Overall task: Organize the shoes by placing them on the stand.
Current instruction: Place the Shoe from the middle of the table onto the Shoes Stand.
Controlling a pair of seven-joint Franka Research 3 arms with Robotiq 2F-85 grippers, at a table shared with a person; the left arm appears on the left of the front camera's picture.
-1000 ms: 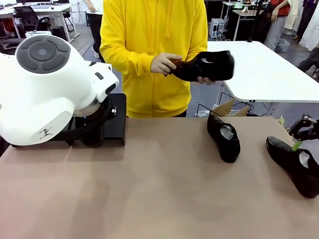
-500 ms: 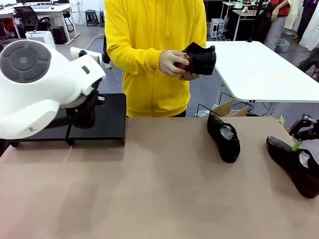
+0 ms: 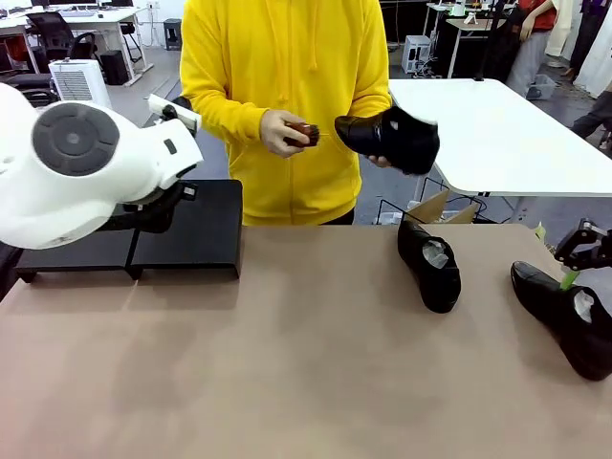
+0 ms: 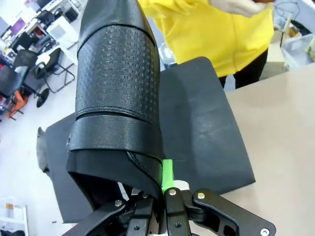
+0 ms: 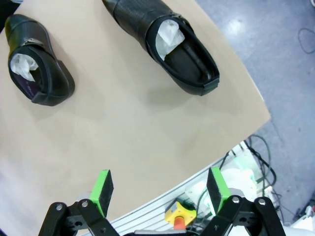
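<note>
Pinching the rim of a shoe [image 4: 118, 98], left claw [image 4: 162, 189]; right claw [image 5: 159, 178] agape, empty.

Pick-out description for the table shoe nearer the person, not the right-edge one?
Start at the tan table, on its right half, where two black shoes lie. The target shoe sits by the far edge, just in front of the person in yellow. Unlike the other shoe out at the right edge, it lies nearer the table's middle.
</note>
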